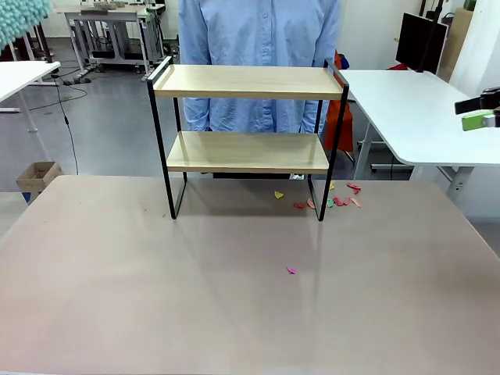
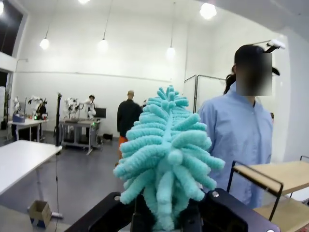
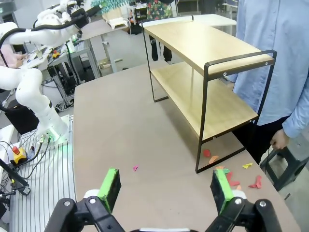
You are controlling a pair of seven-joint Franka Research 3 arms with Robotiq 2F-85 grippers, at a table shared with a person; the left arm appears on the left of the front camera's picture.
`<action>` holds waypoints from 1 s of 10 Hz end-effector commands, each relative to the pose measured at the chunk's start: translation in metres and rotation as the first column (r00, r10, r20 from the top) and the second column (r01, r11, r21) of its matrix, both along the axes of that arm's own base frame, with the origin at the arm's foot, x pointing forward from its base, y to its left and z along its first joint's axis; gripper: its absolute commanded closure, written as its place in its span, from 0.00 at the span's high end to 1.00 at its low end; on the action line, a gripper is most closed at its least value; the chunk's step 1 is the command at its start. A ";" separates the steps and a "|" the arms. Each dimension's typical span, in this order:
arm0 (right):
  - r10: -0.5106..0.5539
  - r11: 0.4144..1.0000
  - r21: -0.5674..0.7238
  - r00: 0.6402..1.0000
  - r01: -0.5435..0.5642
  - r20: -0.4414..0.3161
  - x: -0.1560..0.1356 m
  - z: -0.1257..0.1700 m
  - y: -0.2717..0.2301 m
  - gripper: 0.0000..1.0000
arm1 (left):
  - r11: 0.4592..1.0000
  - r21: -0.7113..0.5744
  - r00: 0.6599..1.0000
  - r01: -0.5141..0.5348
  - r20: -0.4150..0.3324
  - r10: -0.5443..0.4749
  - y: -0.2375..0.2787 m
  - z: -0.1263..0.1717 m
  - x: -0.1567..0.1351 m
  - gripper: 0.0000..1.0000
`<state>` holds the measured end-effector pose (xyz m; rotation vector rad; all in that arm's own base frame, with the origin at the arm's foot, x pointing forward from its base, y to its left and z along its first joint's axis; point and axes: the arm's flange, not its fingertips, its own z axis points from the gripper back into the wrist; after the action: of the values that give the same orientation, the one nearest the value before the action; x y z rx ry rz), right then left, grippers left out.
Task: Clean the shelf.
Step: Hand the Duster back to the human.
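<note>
The shelf (image 1: 248, 81) stands at the table's far middle, two light wooden boards in a black frame, both boards bare. It also appears in the right wrist view (image 3: 207, 48) and at the right edge of the left wrist view (image 2: 270, 175). My left gripper (image 2: 166, 221) is shut on a fluffy teal duster (image 2: 166, 150), held high off the table's left; the duster's tip (image 1: 19, 19) shows in the front view's top left corner. My right gripper (image 3: 165, 191) is open above the table's right side, green pads (image 3: 110, 186) wide apart, and it shows at the right edge of the front view (image 1: 480, 113).
Several small paper scraps (image 1: 337, 201) lie on the table by the shelf's right leg, with one pink scrap (image 1: 291, 270) nearer to me. A person in a light blue shirt (image 1: 258, 39) stands right behind the shelf, one hand (image 3: 278, 140) hanging by its end. White tables flank the scene.
</note>
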<state>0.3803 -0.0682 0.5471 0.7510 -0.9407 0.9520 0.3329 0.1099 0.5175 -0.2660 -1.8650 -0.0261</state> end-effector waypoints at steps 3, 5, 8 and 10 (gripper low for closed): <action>0.005 1.000 0.010 1.000 -0.005 0.007 0.000 0.003 -0.001 1.00 | 0.998 0.003 0.992 -0.059 -0.108 0.059 -0.088 -0.115 0.007 0.17; 0.005 1.000 0.010 1.000 -0.005 0.007 0.000 0.003 -0.001 1.00 | 0.999 -0.006 0.985 -0.045 -0.165 0.043 -0.101 -0.150 0.009 0.17; 0.005 1.000 0.010 1.000 -0.005 0.007 0.000 0.003 -0.001 1.00 | 0.999 -0.028 0.974 -0.033 -0.224 0.026 -0.118 -0.191 0.003 0.17; 0.005 1.000 0.010 1.000 -0.005 0.007 0.000 0.003 -0.001 1.00 | 0.998 -0.055 0.962 0.016 -0.271 -0.030 0.006 -0.131 0.048 0.17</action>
<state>0.3802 -0.0682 0.5471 0.7510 -0.9404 0.9520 0.3828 0.1184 0.3761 -0.3190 -1.5816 0.0552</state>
